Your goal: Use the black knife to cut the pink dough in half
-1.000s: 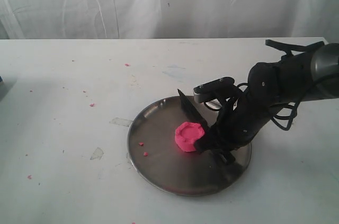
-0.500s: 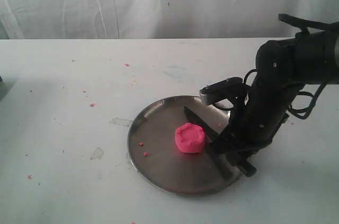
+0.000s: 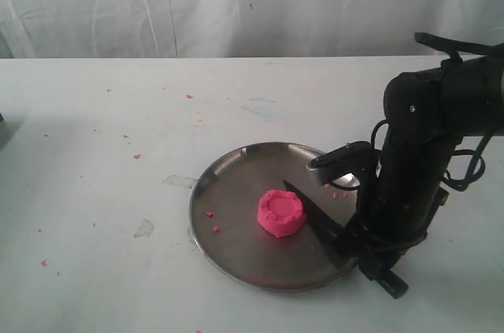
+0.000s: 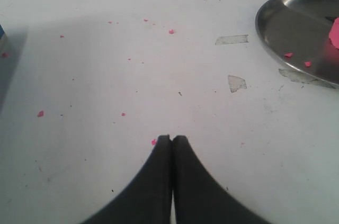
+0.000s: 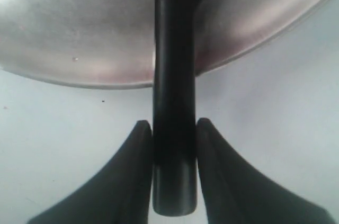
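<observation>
The pink dough, a whole round puck with a dented top, sits near the middle of the steel plate. My right gripper is shut on the handle of the black knife, at the plate's near right rim. The blade points up and left, its tip just behind the dough and its length close along the dough's right side. In the right wrist view the knife handle is clamped between both fingers of my right gripper, running out over the plate. My left gripper is shut and empty over bare table; an edge of dough shows.
Tiny pink crumbs lie on the plate and across the white table. Clear tape scraps are stuck left of the plate. A white curtain hangs behind the table. The plate's rim shows in the left wrist view.
My right arm has swung toward the near right of the plate, drawing the knife from behind the dough to its right side and lowering the blade. The dough looks uncut.
</observation>
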Controlling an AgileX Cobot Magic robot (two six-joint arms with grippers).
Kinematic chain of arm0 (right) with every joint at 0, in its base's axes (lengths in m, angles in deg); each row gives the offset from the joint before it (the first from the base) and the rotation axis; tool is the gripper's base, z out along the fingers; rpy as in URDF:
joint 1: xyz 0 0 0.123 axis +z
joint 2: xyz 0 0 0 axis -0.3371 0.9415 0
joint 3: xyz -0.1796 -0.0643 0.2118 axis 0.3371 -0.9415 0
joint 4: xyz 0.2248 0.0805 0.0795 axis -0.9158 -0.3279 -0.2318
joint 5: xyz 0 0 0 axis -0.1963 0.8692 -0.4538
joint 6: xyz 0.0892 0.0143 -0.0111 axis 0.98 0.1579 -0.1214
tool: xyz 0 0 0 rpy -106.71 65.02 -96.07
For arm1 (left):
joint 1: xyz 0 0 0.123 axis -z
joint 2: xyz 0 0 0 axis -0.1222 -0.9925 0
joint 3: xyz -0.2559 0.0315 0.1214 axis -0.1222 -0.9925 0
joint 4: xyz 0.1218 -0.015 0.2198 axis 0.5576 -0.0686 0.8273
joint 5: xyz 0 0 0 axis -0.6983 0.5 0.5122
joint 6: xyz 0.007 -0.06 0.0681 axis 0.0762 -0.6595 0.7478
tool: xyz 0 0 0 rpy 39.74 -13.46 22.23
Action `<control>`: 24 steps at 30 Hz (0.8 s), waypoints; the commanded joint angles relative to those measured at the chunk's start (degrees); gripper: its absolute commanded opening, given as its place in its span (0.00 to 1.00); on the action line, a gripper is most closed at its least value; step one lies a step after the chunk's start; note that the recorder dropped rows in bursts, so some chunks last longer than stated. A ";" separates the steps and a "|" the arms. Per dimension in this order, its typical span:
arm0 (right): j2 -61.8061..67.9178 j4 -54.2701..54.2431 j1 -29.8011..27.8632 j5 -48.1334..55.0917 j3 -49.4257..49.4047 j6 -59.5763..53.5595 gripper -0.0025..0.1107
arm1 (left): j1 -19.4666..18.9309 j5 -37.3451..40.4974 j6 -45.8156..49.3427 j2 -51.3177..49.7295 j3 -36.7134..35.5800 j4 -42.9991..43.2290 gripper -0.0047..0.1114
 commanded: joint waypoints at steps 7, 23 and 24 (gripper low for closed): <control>-0.03 0.88 -0.22 -1.57 -0.05 0.19 0.29 | -0.20 -0.08 0.03 0.18 -0.31 0.00 0.04; -7.80 38.15 25.69 1.37 -4.66 34.04 0.29 | -0.20 -0.08 0.03 0.18 -0.31 0.00 0.04; -7.80 38.15 26.30 0.60 -4.87 33.77 0.29 | -0.20 -0.08 0.03 0.18 -0.31 0.00 0.04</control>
